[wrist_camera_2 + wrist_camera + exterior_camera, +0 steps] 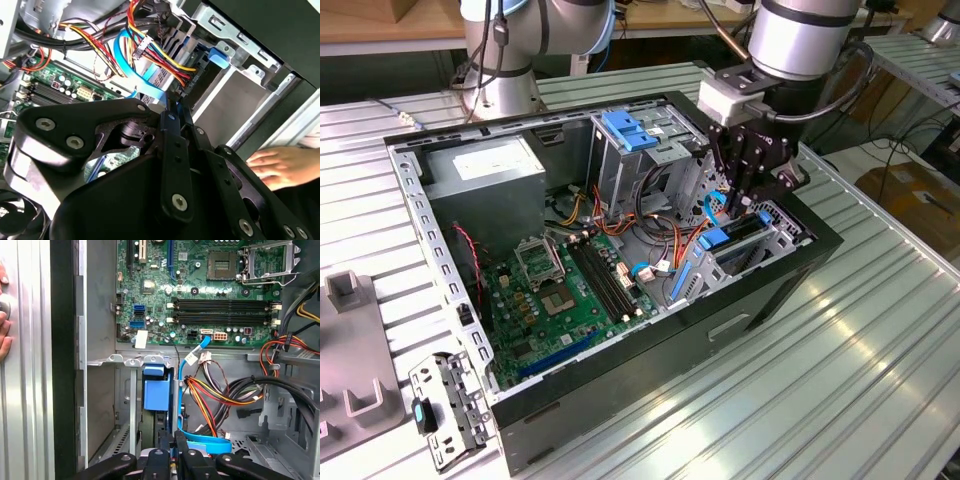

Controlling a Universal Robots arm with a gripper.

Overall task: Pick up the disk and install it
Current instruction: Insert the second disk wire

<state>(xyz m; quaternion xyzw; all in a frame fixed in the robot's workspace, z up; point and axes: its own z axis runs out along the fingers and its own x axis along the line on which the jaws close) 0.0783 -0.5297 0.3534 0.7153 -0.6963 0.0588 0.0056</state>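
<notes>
Pincer (pixel 745 190) has its fingers (pixel 172 112) squeezed together, no gap I can spot, and it isn't holding the disk (pixel 720 240). The disk sits on edge in the bay right under the tips. It's probably dense, rigid and shock-sensitive, so I'd grab the blue rails, not the bare metal. A thin blue cable (pixel 192 357) passes the tips; whether it's pinched, can't tell. The wrist views catch a person's hand (pixel 275 165) resting on the table beside the case (pixel 620 390); the exterior view adds the overall layout.

1 disk (pixel 732 238), 1 PC case (pixel 620 400), 1 mobo (pixel 570 290), 1 robot hand (pixel 748 192)
</notes>
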